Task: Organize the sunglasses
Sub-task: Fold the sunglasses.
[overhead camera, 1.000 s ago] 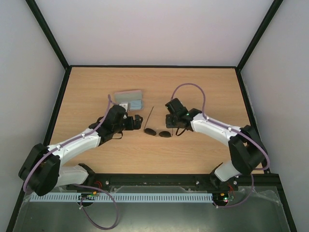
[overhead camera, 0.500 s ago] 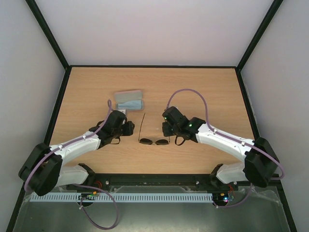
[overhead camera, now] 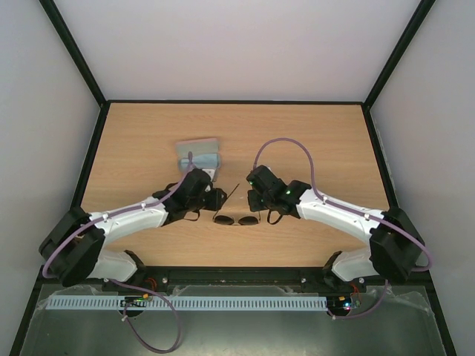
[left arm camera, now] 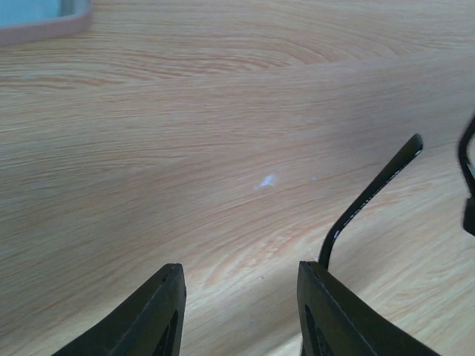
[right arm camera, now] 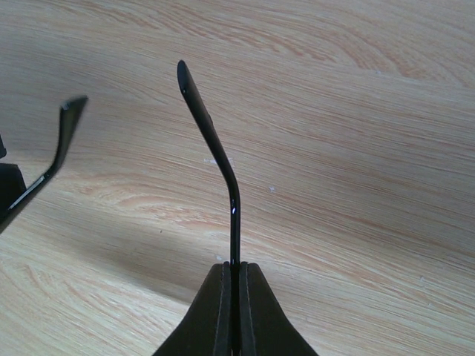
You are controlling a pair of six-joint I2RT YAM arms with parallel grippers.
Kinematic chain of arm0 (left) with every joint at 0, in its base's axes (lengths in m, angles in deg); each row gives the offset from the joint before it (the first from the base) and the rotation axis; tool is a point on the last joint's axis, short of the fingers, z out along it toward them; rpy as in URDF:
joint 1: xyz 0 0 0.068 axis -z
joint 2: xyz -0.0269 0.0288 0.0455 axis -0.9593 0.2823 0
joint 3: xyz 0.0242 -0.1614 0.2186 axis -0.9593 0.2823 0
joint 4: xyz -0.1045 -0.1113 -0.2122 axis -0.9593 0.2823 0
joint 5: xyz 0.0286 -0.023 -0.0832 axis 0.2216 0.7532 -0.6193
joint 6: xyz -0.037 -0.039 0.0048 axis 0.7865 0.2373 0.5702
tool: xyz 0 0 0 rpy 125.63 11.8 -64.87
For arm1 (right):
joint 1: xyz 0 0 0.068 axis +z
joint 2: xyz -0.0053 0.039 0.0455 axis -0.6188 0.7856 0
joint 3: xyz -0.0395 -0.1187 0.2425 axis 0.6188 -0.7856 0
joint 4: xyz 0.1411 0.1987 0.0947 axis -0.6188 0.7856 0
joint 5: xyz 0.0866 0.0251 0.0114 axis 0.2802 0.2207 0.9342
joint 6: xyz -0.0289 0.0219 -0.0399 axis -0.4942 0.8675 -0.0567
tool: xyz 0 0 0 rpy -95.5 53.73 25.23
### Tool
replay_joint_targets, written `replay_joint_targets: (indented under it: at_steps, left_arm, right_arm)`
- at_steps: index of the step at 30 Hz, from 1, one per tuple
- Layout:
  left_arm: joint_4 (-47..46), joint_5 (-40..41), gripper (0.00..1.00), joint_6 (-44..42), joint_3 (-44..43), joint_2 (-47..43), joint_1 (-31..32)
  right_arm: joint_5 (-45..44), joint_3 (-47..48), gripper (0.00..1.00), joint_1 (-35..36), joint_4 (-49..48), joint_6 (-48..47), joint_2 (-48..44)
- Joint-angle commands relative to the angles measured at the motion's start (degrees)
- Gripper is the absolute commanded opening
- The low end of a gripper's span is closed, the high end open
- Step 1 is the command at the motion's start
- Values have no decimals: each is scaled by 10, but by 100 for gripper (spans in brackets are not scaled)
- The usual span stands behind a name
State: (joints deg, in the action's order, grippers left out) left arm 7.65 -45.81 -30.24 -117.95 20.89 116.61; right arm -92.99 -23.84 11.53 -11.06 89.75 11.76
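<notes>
Right wrist: right fingers (right arm camera: 214, 315) clamped on a sunglasses (right arm camera: 234, 237) temple; left wrist: left fingers (left arm camera: 159, 319) apart

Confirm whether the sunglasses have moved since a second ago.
Yes. The sunglasses have shifted toward the near edge of the table, farther from the pink case.

Light wood table (overhead camera: 312, 148), black rim all round. Pink case (overhead camera: 198, 144) lies open on it, a bit left of centre and nearer the far edge than the near one, w/ light blue cloth (overhead camera: 202, 160) in its near half. Sunglasses (overhead camera: 237, 219) are mid-width, twd the near edge; can't tell if the lenses touch the top.
</notes>
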Motion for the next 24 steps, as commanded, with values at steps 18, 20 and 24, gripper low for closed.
replay_joint_targets:
  at_steps: [18, 20, 24]
  left_arm:
    - [-13, -70, 44, -22, -44, 23, 72]
    - [-2, -66, 44, -25, -47, 4, 61]
    - [43, -34, 50, -23, -57, -47, 14]
  right_arm:
    - [-18, -19, 1, 4, -11, 4, 11]
    - [-16, -23, 1, 4, -13, 5, 10]
    - [-30, -33, 1, 3, -17, 16, 5]
